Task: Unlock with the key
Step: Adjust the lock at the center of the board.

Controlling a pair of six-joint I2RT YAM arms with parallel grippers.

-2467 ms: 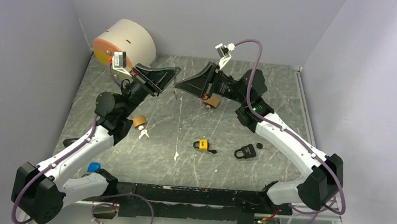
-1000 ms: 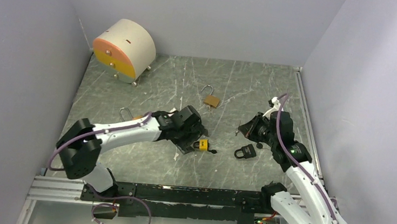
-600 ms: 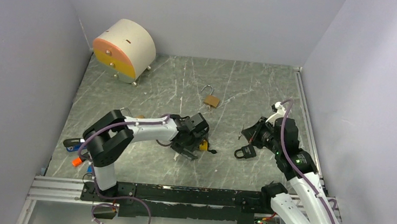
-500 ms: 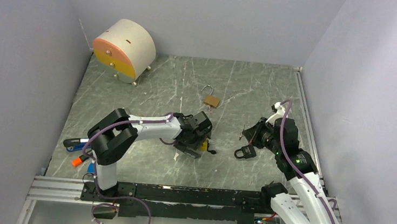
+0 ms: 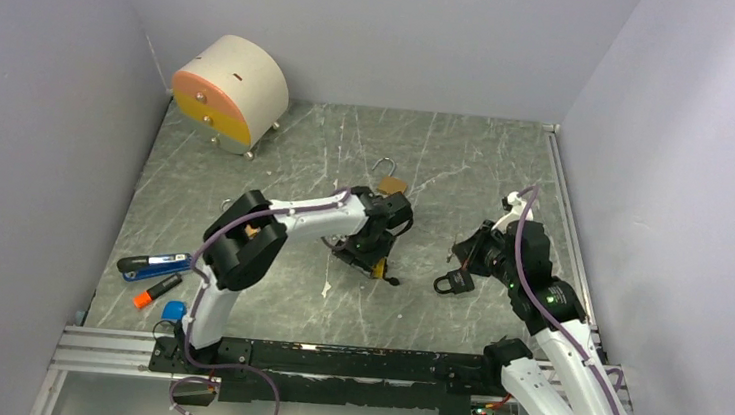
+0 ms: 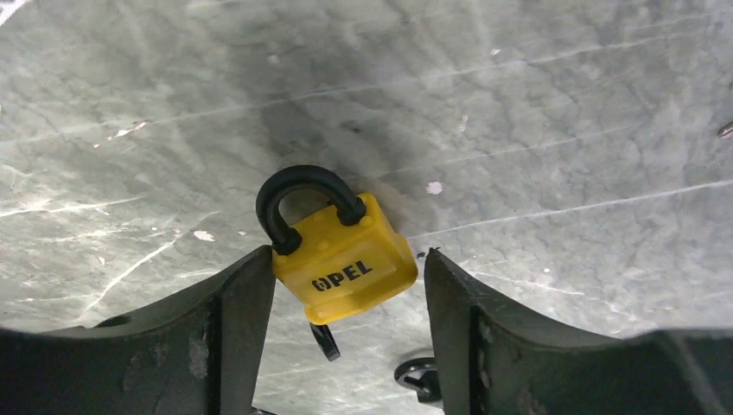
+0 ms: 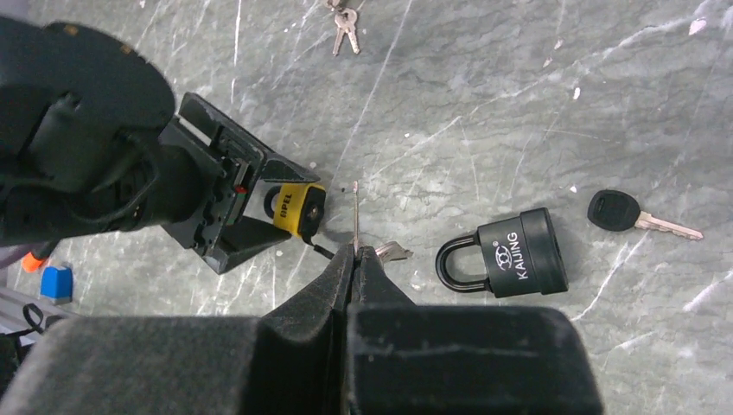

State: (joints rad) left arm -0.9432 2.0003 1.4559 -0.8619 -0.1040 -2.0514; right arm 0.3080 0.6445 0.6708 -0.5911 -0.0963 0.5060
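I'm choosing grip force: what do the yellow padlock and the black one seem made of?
Yellow padlock: seemingly matte plastic cover, rounded edges, black-coated shackle. Black padlock: satin casing, printed lettering; plastic or painted metal, unclear.

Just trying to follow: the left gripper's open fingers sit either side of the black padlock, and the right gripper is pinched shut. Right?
Not quite. The left wrist view shows the left gripper with its open fingers either side of the yellow padlock; the black padlock lies apart, ungripped. The right gripper is indeed pinched shut.

Soft, even overhead light (shadows faint); all views sharp.
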